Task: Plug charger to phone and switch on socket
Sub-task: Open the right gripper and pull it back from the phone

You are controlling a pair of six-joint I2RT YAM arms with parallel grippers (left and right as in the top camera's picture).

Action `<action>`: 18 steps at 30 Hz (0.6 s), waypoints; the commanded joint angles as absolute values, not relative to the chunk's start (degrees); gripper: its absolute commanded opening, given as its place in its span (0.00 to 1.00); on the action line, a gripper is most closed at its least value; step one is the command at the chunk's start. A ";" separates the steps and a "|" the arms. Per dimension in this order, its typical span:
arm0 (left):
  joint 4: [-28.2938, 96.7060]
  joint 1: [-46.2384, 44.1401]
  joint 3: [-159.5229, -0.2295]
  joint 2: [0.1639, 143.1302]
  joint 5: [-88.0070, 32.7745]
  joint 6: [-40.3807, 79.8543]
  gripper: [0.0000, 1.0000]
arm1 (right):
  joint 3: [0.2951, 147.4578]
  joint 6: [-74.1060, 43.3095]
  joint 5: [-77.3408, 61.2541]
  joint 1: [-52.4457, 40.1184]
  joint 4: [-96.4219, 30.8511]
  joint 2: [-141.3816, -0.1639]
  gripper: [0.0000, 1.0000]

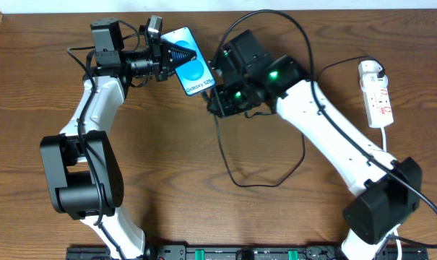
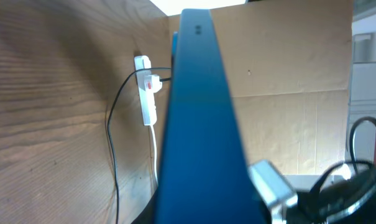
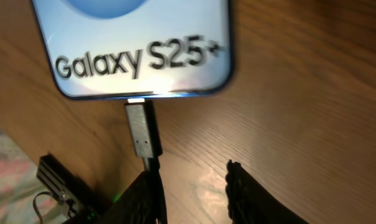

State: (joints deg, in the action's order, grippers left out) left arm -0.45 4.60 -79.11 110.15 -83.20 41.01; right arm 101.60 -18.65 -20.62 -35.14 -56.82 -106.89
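The phone point(image 1: 193, 71) shows its blue screen and is held off the table in my left gripper point(image 1: 179, 55), which is shut on its upper part. In the left wrist view the phone point(image 2: 197, 124) is seen edge-on. In the right wrist view the charger's grey plug tip point(image 3: 142, 130) meets the phone's point(image 3: 132, 56) bottom edge. My right gripper point(image 3: 194, 190) is open just below it, and the black cable runs along its left finger. The charger cable point(image 1: 236, 177) loops over the table to a white adapter point(image 1: 370, 70) on the socket point(image 1: 378, 97).
The socket's white cord point(image 1: 386, 137) trails toward the right arm's base. The socket also shows in the left wrist view point(image 2: 148, 93), with a cardboard wall point(image 2: 287, 87) behind it. Both arm bases stand at the table's near edge.
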 commanded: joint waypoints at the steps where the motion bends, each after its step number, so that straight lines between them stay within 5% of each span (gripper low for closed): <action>1: -0.69 4.80 -78.54 108.60 -86.30 37.93 0.07 | 102.21 -16.16 -19.81 -31.51 -57.76 -102.02 0.47; 4: -0.43 4.64 -76.79 108.62 -85.23 37.54 0.07 | 102.21 -15.57 -19.38 -27.92 -58.57 -99.85 0.58; 18: -0.05 -2.28 -72.05 109.43 -79.77 35.59 0.07 | 102.21 -14.50 -17.41 -19.64 -62.46 -99.00 0.62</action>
